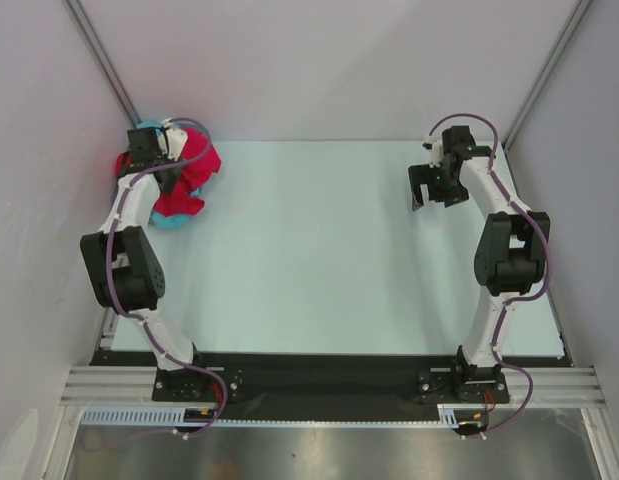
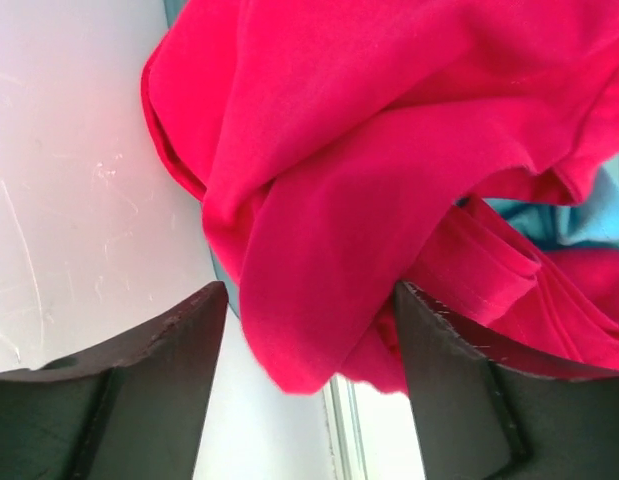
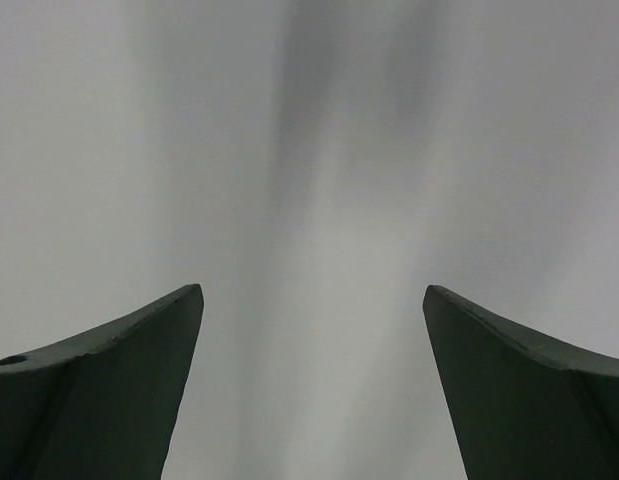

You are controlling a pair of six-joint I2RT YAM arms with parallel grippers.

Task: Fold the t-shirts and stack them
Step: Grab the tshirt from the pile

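A crumpled bright red t-shirt [image 1: 196, 163] lies bunched in the table's far left corner, on top of a turquoise t-shirt [image 1: 168, 221]. My left gripper [image 1: 172, 150] sits right over this pile. In the left wrist view its jaws [image 2: 311, 288] stand wide apart, and a hanging fold of the red t-shirt [image 2: 329, 200] fills most of the gap. The fold touches the right finger [image 2: 459, 380] and is clear of the left one. A bit of turquoise cloth [image 2: 589, 225] shows behind. My right gripper [image 1: 430, 187] hovers open near the far right corner, with only bare surface between its fingers [image 3: 313, 290].
The pale table [image 1: 319, 250] is enclosed by white walls on the left, back and right, with metal posts [image 1: 101, 60] in the far corners. A black strip [image 1: 319, 375] with both arm bases runs along the near edge.
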